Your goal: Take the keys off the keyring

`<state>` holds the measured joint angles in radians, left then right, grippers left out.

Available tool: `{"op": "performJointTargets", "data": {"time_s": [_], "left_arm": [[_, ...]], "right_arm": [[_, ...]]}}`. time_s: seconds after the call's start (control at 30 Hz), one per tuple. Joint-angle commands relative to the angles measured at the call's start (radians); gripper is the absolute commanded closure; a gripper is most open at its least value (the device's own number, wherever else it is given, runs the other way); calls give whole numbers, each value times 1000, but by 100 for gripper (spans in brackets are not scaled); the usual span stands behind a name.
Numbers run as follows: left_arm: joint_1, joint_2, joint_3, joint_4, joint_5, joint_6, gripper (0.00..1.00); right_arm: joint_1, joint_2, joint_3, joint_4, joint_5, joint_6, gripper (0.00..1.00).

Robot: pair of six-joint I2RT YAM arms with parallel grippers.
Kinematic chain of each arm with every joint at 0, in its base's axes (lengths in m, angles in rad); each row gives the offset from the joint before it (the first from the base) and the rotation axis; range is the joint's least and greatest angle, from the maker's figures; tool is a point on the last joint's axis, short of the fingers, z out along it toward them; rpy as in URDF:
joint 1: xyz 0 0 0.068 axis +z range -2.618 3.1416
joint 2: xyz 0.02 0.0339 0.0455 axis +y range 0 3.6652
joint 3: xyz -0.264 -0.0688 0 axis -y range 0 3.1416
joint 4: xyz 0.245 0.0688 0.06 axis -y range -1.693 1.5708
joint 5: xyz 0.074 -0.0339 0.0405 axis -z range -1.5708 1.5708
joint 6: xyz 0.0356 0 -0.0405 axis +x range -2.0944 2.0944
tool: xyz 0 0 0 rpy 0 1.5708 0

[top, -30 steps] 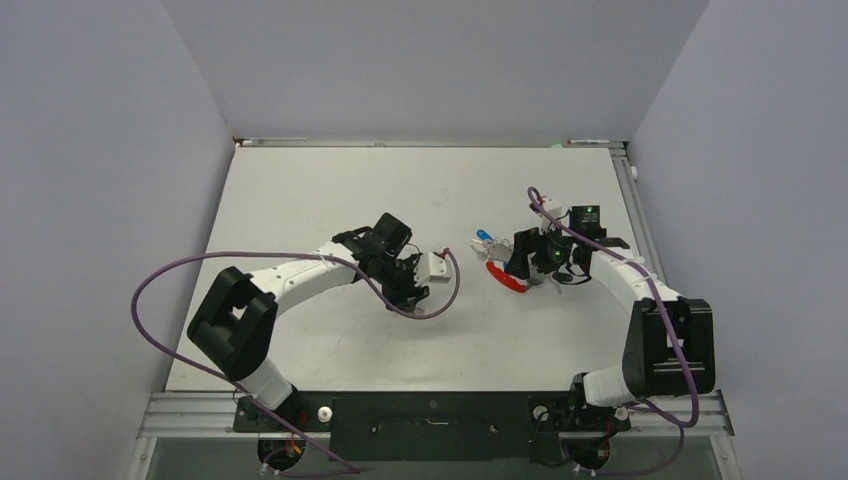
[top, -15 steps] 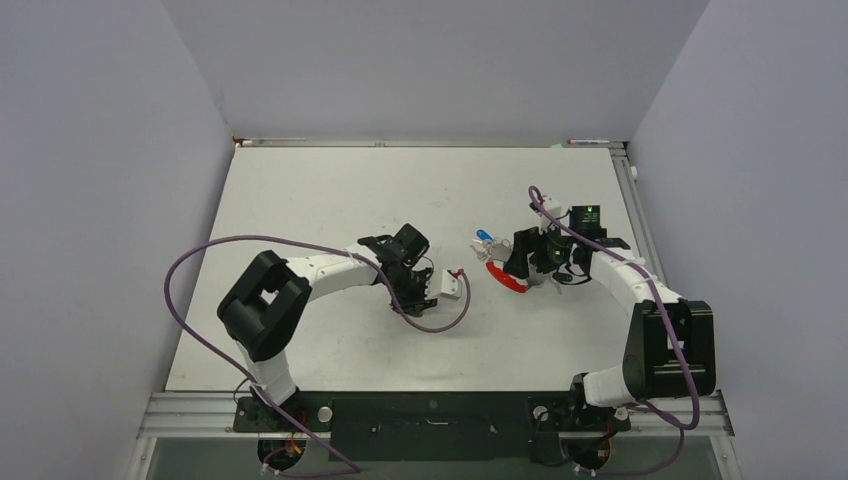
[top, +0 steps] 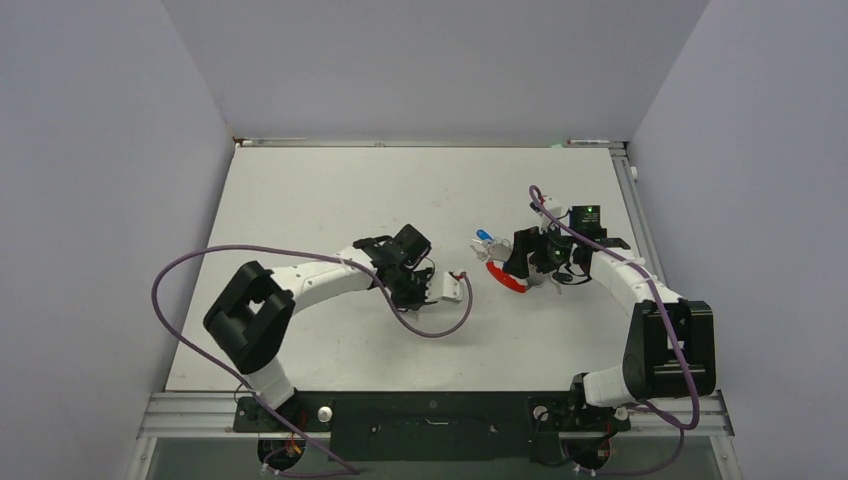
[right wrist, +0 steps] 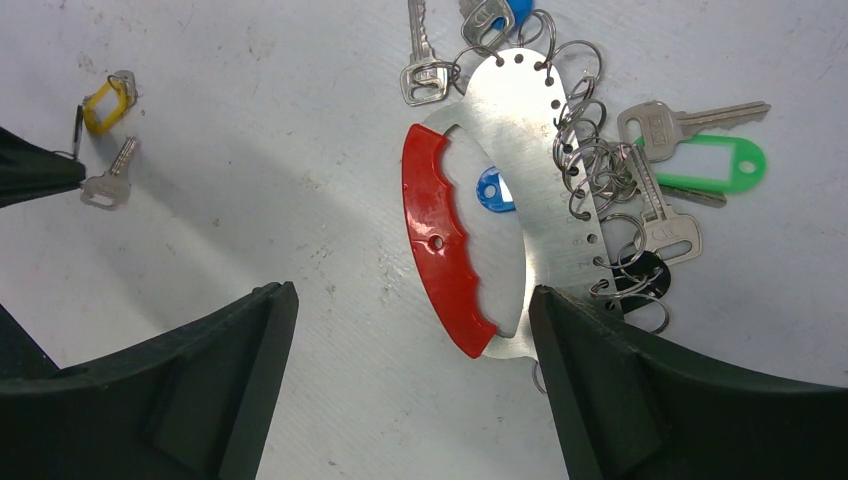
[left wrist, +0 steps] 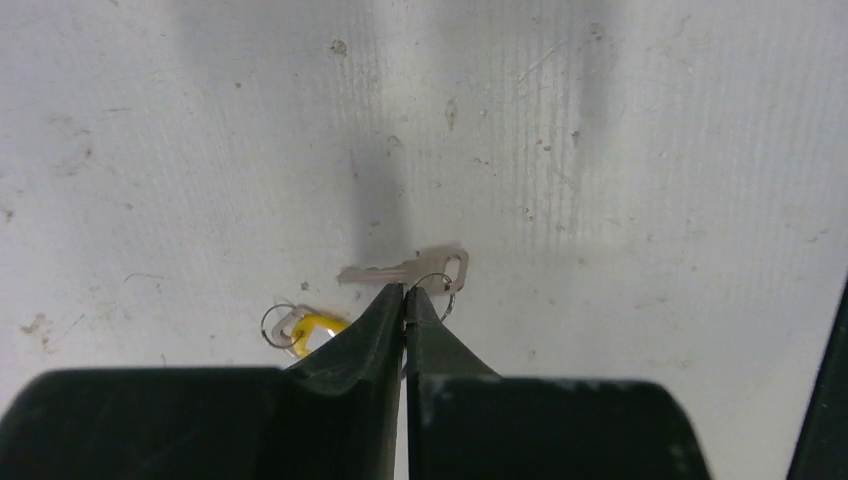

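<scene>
**Pinching a freed key while the keyring waits**

The left gripper [left wrist: 405,300] has its fingers pressed together, tips down at the table [left wrist: 650,120] and touching the small wire loop of a loose key [left wrist: 408,270]. Whether that loop is actually caught between the tips cannot be told. A yellow tag [left wrist: 315,329] on its own little ring lies just beside this key, on the left in the wrist view. Both are well apart from the keyring [right wrist: 470,230].

The right gripper [right wrist: 410,295] hangs spread wide above the keyring. The red crescent [right wrist: 440,240] sits between its fingers and the grey strip [right wrist: 530,170] runs under the right-hand one. Most of the keys [right wrist: 650,225] are threaded on split rings along the strip's holed edge, among them a green-tagged key [right wrist: 725,165].

The step in hand looks like handling the loose key with the left arm.

- The key lies flat and thin, so the grip probably has to come at the raised loop or the key's edge rather than press onto the blade.
- A lift is best tested slowly, because a key that slips out may skid toward the yellow tag.
- The right arm would do best to pin the crescent firmly before anything pulls on the rings, since the crowded rings could drag the whole bunch along.
</scene>
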<state>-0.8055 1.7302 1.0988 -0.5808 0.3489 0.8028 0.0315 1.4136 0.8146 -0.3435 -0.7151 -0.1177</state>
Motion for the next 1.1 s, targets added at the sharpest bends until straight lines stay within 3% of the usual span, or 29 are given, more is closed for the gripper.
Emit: {"op": "performJointTargets", "data": {"time_s": [0.0,0.1,0.33,0.7,0.87,1.07], "left_arm": [[3,-168,62,-80,73,-63,100],[47,-220,91,-167,132,-90,100],[244,-299,21,-123,138,-125,100],[297,-207,-95,-88,-1,-102,100],[310,-152,-97,-46,-21,-116,100],[400,-92,-51,-18,-33,-145,100]], "right_arm": [[-8,-10,20,36,-21,6,10],[-8,-8,18,37,-24,7,10],[-8,9,21,49,-40,20,10],[-8,2,18,44,-37,21,10],[-8,0,20,39,-32,21,10],[-8,-13,21,29,-20,12,10]]}}
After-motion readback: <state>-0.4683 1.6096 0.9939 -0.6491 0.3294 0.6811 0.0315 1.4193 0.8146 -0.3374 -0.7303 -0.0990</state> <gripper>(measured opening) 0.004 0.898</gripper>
